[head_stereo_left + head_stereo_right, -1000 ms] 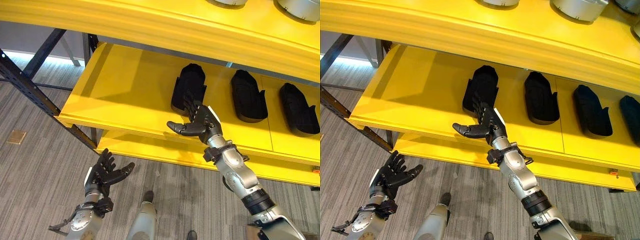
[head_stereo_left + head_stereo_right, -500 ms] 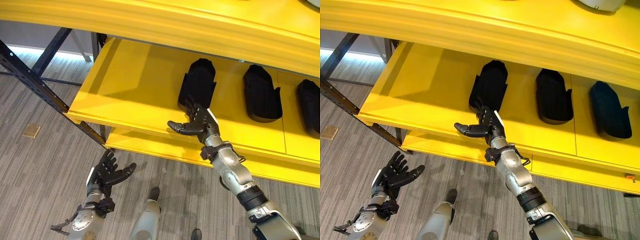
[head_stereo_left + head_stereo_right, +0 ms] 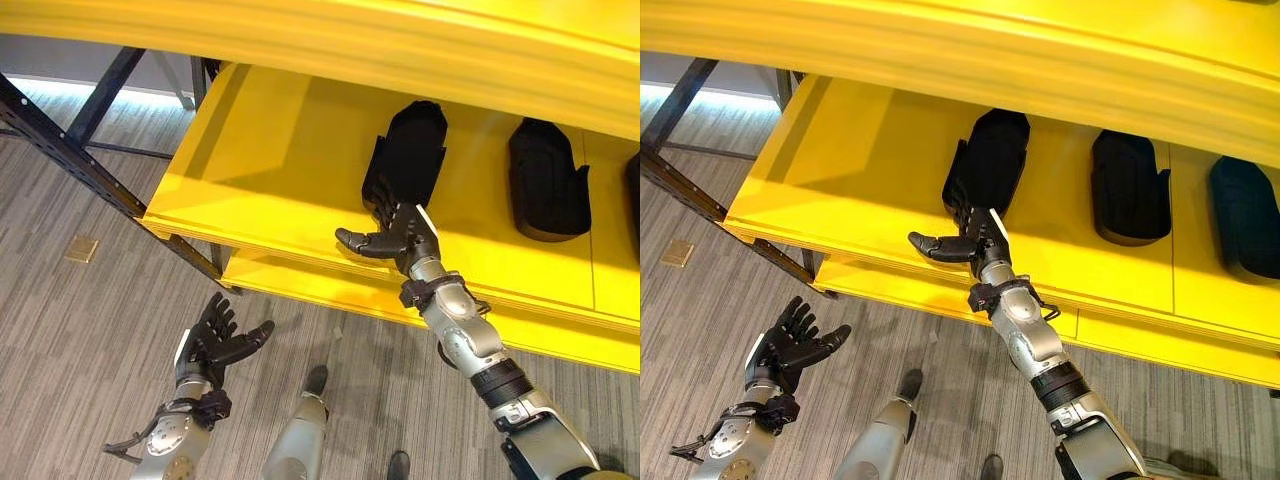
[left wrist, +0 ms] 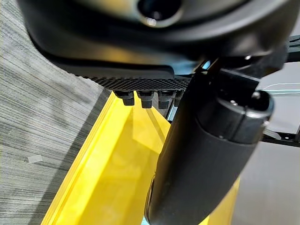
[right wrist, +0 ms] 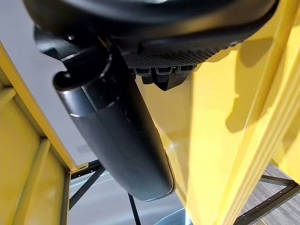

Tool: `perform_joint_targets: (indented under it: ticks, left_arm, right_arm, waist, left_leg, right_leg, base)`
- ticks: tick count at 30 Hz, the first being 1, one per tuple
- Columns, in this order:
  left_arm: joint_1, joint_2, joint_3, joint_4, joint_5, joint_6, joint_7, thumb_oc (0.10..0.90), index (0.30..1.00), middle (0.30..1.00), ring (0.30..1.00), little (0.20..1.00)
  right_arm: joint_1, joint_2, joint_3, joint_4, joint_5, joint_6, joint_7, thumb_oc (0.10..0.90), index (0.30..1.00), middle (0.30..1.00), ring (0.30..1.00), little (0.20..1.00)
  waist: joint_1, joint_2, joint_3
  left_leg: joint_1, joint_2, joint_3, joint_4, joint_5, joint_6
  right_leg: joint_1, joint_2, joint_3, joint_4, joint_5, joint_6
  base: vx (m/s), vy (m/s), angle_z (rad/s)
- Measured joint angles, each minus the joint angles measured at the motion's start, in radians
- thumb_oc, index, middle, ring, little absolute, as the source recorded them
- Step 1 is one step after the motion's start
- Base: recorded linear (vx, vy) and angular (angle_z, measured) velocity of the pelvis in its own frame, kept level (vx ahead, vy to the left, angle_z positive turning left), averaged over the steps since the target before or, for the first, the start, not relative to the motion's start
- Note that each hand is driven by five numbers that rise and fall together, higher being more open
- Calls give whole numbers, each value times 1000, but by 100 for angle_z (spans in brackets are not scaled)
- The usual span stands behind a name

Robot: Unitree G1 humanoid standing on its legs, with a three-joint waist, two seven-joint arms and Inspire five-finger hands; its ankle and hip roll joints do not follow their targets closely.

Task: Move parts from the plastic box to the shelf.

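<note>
Nothing much has shifted: my right hand [image 3: 402, 236] stays spread at the yellow shelf [image 3: 290, 170] edge, just before a black part [image 3: 408, 155]. Left hand [image 3: 210, 345] hangs low, fingers spread (over the floor).

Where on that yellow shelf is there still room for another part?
The wide bare stretch of the yellow shelf left of the leftmost black part is free. To the right it is crowded: more black parts sit in a row, narrow gaps between.
</note>
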Motion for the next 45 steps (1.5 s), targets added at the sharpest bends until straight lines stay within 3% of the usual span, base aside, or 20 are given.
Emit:
perform_joint_targets:
  ticks: [6,21,45]
  left_arm:
    - [-2,2,0,0,0,-3,0,900,1000,1000,1000,1000]
    - [-17,2,-3,0,0,-14,15,900,1000,1000,1000,1000]
    - [-27,2,-3,0,0,-15,17,900,1000,1000,1000,1000]
  right_arm:
    - [-17,0,0,3,-1,-7,-5,900,1000,1000,1000,1000]
    - [-59,-1,-5,40,-4,-25,-22,900,1000,1000,1000,1000]
    - [-55,2,-4,40,-6,-34,-20,900,1000,1000,1000,1000]
  waist:
    - [-1,14,9]
    - [-3,14,9]
    - [-32,-8,19]
  left_leg:
    - [-1,0,0,-13,8,-1]
    - [-17,0,1,-17,11,0]
    - [-13,4,5,-15,11,2]
  right_leg:
    - [-9,-1,0,0,0,0]
    - [-27,-6,0,0,0,0]
    - [-27,-7,12,0,3,2]
  base:
    - [0,0,0]
    - [1,-1,0]
    - [-1,1,-1]
